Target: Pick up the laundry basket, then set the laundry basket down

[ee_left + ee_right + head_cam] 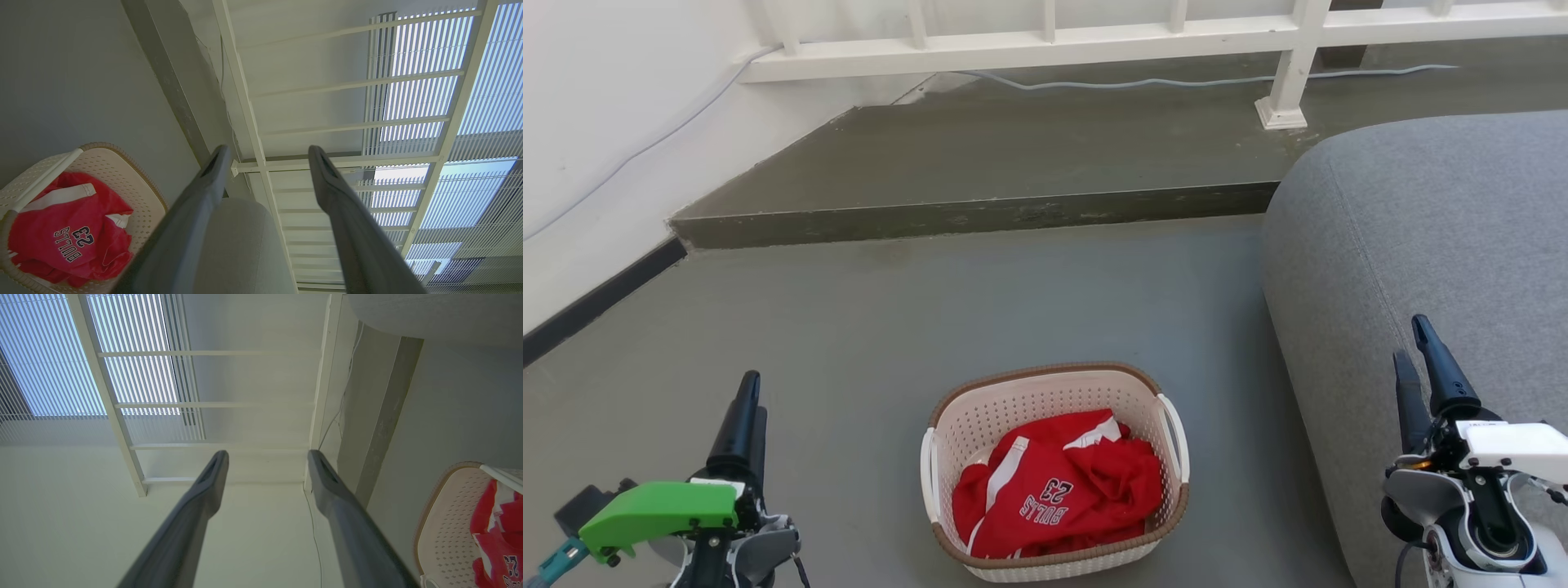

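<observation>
Left pincer (747, 400): you see it at about 8 o'clock in the head view, fingers apart with nothing between them, well clear of the basket.
Laundry basket (1045, 392): it sits on the grey floor (849, 327) at 6 o'clock, between your two arms, with its white side handles at its 9 and 3 o'clock.
Contents: a crumpled red jersey (1058, 490) with white trim and lettering lies inside and covers most of the bottom.
Sofa (1421, 245): its grey bulk stands just beside the basket at 3 o'clock.
Right pincer (1414, 343): at 4 o'clock, over the sofa edge, fingers apart and empty.
Step in hand: by my reading the pick-up is not yet begun.
Next move: you would likely bring each pincer down to a handle and close evenly, since an uneven lift may tip the basket.
</observation>
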You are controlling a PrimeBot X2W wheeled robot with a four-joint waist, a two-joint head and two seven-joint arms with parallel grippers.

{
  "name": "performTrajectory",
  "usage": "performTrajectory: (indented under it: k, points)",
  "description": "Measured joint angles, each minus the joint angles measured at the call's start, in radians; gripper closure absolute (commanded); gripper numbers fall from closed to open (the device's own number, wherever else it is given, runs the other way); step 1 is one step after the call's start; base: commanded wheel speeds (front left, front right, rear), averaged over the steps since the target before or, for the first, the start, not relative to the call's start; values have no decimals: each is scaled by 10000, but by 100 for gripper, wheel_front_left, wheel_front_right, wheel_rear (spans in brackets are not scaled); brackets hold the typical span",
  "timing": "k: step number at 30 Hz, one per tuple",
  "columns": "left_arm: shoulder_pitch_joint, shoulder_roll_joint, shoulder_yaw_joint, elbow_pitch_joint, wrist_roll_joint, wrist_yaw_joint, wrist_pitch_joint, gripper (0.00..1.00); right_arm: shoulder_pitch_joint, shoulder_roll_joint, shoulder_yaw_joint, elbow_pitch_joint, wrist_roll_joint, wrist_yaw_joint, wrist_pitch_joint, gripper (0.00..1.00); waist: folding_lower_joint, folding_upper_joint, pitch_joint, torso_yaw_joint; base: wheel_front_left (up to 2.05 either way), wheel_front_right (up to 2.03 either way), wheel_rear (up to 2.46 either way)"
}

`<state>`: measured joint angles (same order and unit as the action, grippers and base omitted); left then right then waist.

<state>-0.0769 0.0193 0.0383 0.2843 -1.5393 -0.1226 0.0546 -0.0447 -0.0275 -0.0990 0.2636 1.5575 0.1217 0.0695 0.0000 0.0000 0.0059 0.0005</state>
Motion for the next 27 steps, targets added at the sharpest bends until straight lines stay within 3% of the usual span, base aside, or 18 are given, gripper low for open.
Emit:
performTrajectory:
  k: [15, 27]
  points:
    - [-17, 226, -508, -251, 1569, 0, -566, 0, -12, -355, 786, -566, -1058, 0, -669, 0, 0, 0, 49, 9, 0, 0, 0]
    - [-45, 307, -802, -447, 3774, -2, -943, 0, -64, -777, 1584, -834, -2420, 0, -1141, 0, 0, 0, 73, 0, 0, 0, 0]
